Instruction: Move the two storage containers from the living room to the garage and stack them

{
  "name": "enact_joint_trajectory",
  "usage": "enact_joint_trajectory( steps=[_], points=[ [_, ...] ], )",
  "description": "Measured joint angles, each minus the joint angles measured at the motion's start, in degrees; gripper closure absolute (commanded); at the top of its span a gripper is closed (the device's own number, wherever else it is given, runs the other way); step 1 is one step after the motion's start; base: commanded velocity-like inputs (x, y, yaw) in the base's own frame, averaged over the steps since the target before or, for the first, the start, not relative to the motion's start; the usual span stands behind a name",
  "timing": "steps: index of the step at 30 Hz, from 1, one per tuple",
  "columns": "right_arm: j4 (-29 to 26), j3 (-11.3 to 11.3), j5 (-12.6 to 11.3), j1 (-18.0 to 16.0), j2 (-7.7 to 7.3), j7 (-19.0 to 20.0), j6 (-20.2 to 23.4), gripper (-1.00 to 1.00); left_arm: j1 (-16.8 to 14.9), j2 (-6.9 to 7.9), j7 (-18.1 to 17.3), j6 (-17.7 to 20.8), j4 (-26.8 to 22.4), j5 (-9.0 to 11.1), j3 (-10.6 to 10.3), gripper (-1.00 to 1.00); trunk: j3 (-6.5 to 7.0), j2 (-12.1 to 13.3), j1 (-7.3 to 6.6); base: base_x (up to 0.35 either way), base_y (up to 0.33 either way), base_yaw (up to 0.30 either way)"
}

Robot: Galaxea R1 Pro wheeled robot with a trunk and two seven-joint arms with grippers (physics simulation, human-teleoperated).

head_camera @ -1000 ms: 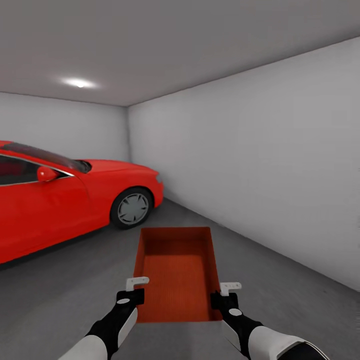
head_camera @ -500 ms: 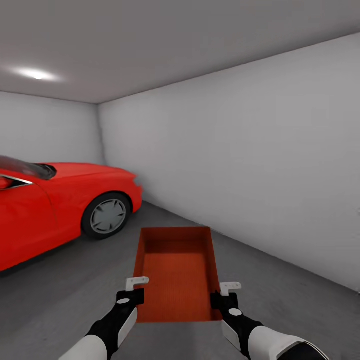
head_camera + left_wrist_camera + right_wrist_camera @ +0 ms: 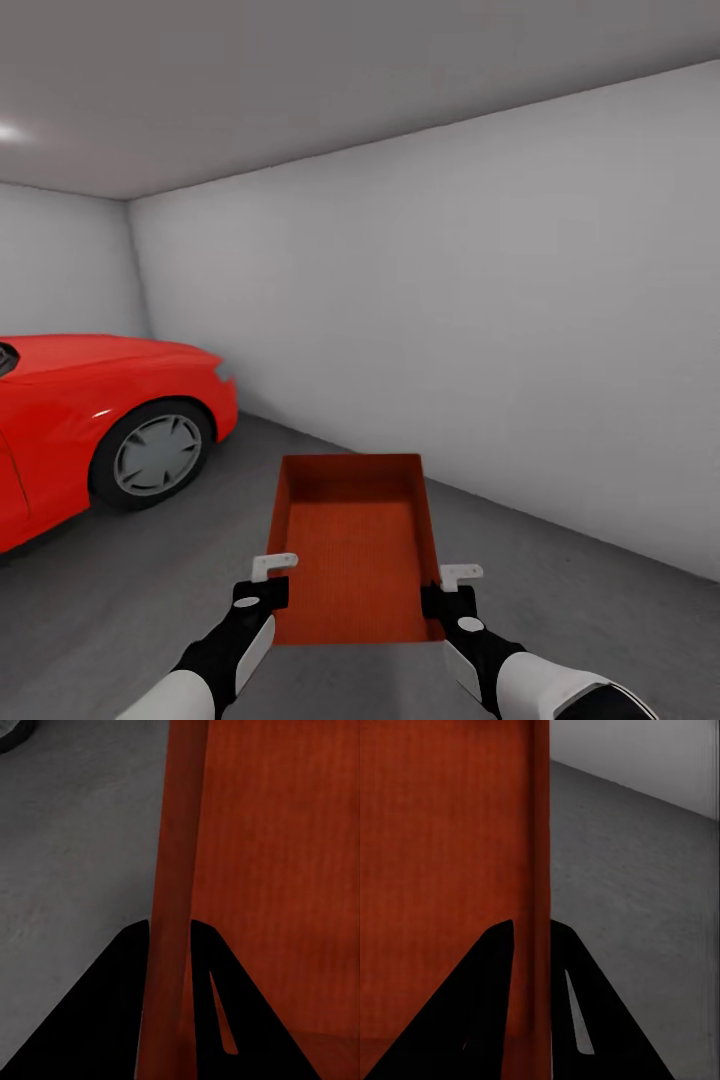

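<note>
**Two grippers, one container, carried into the garage**

Two grippers share the load: our left gripper [image 3: 262, 590] is closed on the container's [image 3: 350, 545] left wall and our right gripper [image 3: 448, 592] is closed on its right wall. In each wrist view a thin orange wall runs straight down between the two dark fingers [image 3: 112, 1020], which press it from both sides, so both jaws stand nearly shut with only the wall's thickness between them.

We hold the container out ahead of the grippers, level and open side up, above the grey floor [image 3: 120, 590] and touching nothing else. It looks empty. The red car [image 3: 90, 420] sits well off beyond the left gripper, and a pale wall [image 3: 500, 330] runs along past the right gripper.

We judge the box to be stiff and light: thin straight walls, no sag between the two grips, nothing inside. The walls look smooth, so a pinch may slip if one arm pulls away from the other; keeping both sides moving together matters. The grips sit near the close end of the long walls, which leaves the far end hanging out, so it may dip on lowering.

We are in the garage, with the container not yet set down.
</note>
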Motion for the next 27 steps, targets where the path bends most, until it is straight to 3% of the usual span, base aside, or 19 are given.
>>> enact_joint_trajectory(
  steps=[27],
  points=[
    [0.0, 0.0, 0.0, 0.0, 0.00, 0.0, 0.0, 1.00, 0.0, -0.02, 0.0, 0.0, 0.0, 0.0, 0.1, 1.00, 0.00, 0.0, 0.00, 0.322, 0.100, -0.284]
  ],
)
